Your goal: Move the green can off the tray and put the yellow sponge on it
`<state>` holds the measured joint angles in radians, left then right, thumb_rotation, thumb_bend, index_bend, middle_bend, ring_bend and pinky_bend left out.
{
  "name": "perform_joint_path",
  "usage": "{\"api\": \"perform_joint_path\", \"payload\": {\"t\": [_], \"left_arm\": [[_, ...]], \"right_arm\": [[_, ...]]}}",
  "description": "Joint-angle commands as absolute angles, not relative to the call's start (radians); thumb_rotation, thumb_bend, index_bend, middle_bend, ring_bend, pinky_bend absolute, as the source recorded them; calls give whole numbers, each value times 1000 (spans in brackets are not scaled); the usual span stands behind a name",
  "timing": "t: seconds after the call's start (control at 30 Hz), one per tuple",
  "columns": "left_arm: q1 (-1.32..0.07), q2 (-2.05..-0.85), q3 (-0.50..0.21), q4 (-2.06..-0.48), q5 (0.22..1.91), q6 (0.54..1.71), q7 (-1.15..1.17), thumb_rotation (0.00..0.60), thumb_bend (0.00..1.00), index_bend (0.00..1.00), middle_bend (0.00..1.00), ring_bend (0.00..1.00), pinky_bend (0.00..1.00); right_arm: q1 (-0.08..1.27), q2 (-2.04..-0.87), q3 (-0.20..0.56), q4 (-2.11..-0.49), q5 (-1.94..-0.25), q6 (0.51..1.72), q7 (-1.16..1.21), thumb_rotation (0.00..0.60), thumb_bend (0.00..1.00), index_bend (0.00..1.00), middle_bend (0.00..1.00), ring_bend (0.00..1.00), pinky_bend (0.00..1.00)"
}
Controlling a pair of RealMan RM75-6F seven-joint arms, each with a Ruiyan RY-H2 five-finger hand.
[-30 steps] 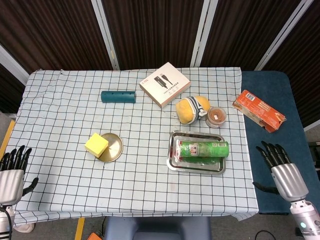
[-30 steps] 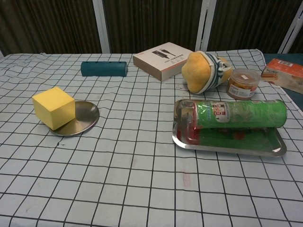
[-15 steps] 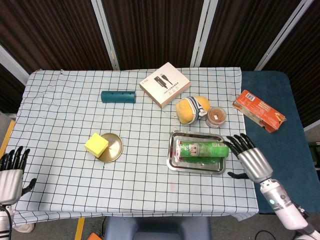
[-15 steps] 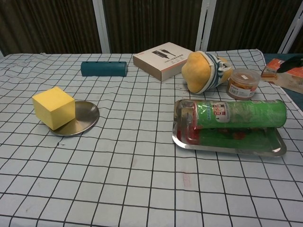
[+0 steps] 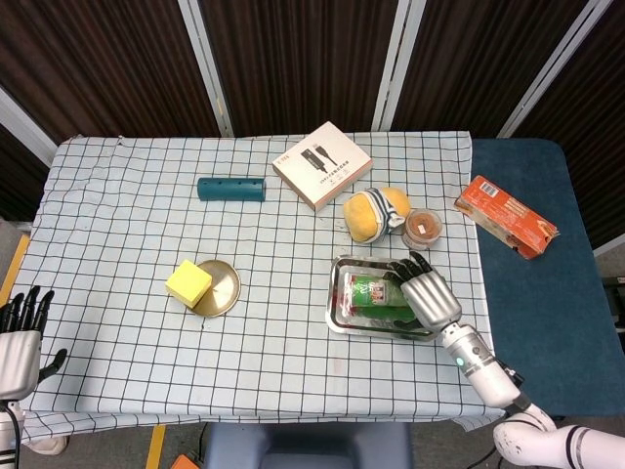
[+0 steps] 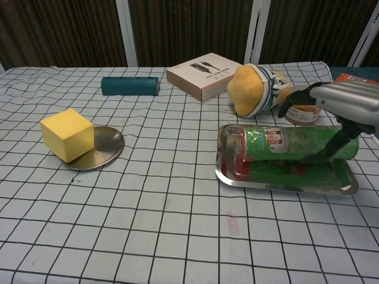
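Note:
The green can (image 5: 376, 291) (image 6: 284, 143) lies on its side in the metal tray (image 5: 337, 318) (image 6: 284, 184) at the table's right front. My right hand (image 5: 427, 293) (image 6: 346, 106) hovers over the can's right end with fingers spread. Its thumb (image 6: 333, 147) reaches down the near side of the can, and no grip shows. The yellow sponge (image 5: 188, 283) (image 6: 67, 134) rests partly on a round metal plate (image 5: 223, 288) (image 6: 103, 145) at the left. My left hand (image 5: 20, 337) hangs open over the table's left front corner.
Behind the tray stand a yellow plush toy (image 5: 371, 212) (image 6: 254, 89) and a small jar (image 5: 423, 228) (image 6: 299, 116). Farther back are a white box (image 5: 320, 164) (image 6: 204, 75) and a teal cylinder (image 5: 231, 189) (image 6: 130, 86). An orange packet (image 5: 505, 216) (image 6: 355, 78) lies off to the right.
My right hand has swung in from beyond the table's right edge to above the can's right end. The can, sponge and left hand have stayed put.

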<state>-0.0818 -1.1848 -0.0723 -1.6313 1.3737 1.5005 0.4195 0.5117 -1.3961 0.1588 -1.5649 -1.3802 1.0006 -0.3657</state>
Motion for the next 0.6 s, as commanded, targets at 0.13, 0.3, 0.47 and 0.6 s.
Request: {"api": "perform_joint_path", "payload": {"t": [0.13, 0.3, 0.47, 0.6], "left_arm": [[-80, -1182, -73, -1633, 1372, 1504, 416, 600, 250, 0, 3, 0, 170], [-79, -1181, -74, -1633, 1371, 1507, 411, 600, 251, 0, 4, 0, 185], [-79, -1181, -73, -1633, 1372, 1507, 408, 600, 250, 0, 5, 0, 190], [-80, -1181, -72, -1632, 1373, 1506, 407, 600, 250, 0, 5, 0, 204]], "right_arm": [[552, -1476, 182, -1491, -1318, 996, -437, 600, 34, 356, 277, 229, 190], [577, -1531, 199, -1430, -1253, 991, -478, 600, 38, 341, 277, 225, 188], [602, -1580, 207, -1360, -1187, 973, -510, 600, 42, 356, 277, 225, 188], [624, -1621, 217, -1307, -1156, 973, -531, 600, 60, 400, 283, 254, 212]]}}
